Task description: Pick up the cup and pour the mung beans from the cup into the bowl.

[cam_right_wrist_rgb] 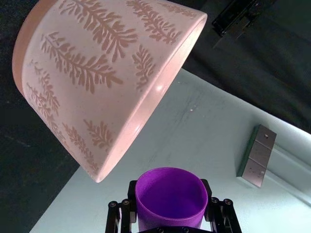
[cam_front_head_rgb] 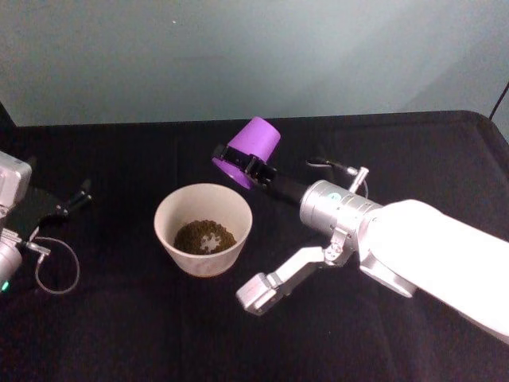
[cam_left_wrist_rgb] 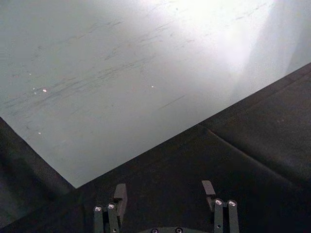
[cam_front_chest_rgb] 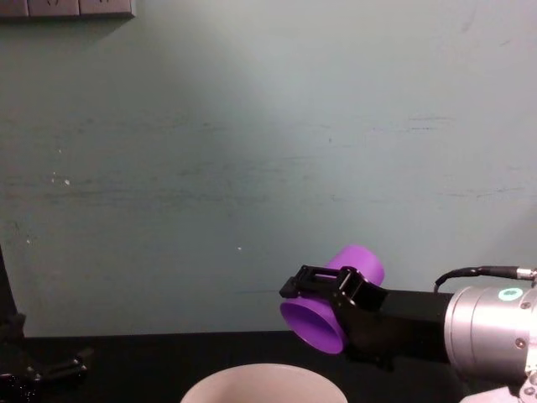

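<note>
Right end effector point(cam_front_head_rgb: 242, 164) clamped on tipped cup point(cam_front_head_rgb: 259, 142) above bowl point(cam_front_head_rgb: 164, 227) of beans point(cam_front_head_rgb: 196, 235), left end effector point(cam_left_wrist_rgb: 164, 187) apart, cropped.

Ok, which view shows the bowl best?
Head view: the whole bowl, beans inside, below the cup tipped in the right gripper. Chest view catches just the bowl's rim; right wrist view, its patterned outer wall.

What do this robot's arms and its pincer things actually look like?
The right arm has a smooth white shell, then a silver cylindrical wrist bearing a small green dot, a thin black cable and a silver bracket. The right gripper is black. The left arm is silver-grey with a looped thin cable; the left gripper has two black fingers with silver screws.
</note>
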Action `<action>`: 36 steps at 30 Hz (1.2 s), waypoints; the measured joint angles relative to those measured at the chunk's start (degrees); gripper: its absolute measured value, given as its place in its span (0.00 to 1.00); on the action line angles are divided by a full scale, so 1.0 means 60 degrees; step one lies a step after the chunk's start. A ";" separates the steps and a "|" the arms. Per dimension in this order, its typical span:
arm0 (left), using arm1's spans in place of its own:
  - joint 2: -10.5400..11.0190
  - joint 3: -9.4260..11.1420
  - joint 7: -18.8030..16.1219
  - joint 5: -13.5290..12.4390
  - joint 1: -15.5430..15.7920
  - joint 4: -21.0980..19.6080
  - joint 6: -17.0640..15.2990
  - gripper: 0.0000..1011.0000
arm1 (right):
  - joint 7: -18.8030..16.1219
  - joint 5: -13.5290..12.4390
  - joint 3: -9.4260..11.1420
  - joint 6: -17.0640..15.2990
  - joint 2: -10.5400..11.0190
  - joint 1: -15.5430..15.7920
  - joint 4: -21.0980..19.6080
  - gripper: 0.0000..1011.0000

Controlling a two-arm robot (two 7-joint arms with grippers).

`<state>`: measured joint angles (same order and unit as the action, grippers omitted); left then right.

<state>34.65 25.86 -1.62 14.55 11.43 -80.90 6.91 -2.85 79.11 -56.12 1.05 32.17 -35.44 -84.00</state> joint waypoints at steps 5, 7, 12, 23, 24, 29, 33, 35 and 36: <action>0.0000 0.0000 0.0000 0.0000 0.0000 0.0000 0.0000 0.99 | -0.0008 -0.0041 0.0020 -0.0034 0.0018 0.0012 -0.0041 0.74; 0.0000 0.0000 0.0000 0.0000 0.0001 0.0000 0.0000 0.99 | 0.0001 -0.0247 0.0118 -0.0033 0.0012 0.0073 -0.0074 0.74; 0.0000 0.0000 0.0000 0.0000 0.0000 0.0000 -0.0001 0.99 | 0.0161 -0.2170 0.1051 0.0338 -0.0059 0.0517 -0.0161 0.74; 0.0000 0.0000 -0.0001 0.0000 0.0000 -0.0001 0.0000 0.99 | 0.0463 -0.8244 0.3572 0.2480 -0.0862 0.1627 0.1018 0.74; 0.0000 -0.0001 0.0000 0.0000 0.0001 -0.0001 -0.0001 0.99 | 0.0463 -0.8244 0.3572 0.2480 -0.0862 0.1627 0.1018 0.74; 0.0000 0.0000 0.0000 0.0000 0.0001 0.0000 0.0000 0.99 | -0.0471 -1.0003 0.4162 0.2619 -0.1174 0.1889 0.1298 0.74; 0.0000 0.0000 0.0000 0.0000 0.0001 0.0000 -0.0001 0.99 | -0.0979 -1.0724 0.4439 0.2467 -0.1330 0.2029 0.1326 0.74; 0.0000 0.0000 -0.0001 0.0000 0.0001 0.0000 -0.0001 0.99 | -0.1051 -1.0765 0.4476 0.2400 -0.1344 0.2053 0.1278 0.74; 0.0000 0.0000 0.0000 0.0000 0.0001 0.0000 -0.0001 0.99 | -0.1078 -1.0786 0.4494 0.2365 -0.1352 0.2063 0.1254 0.74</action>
<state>34.65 25.86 -1.62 14.55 11.43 -80.90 6.90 -9.32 14.39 -29.16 15.24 24.06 -23.06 -76.48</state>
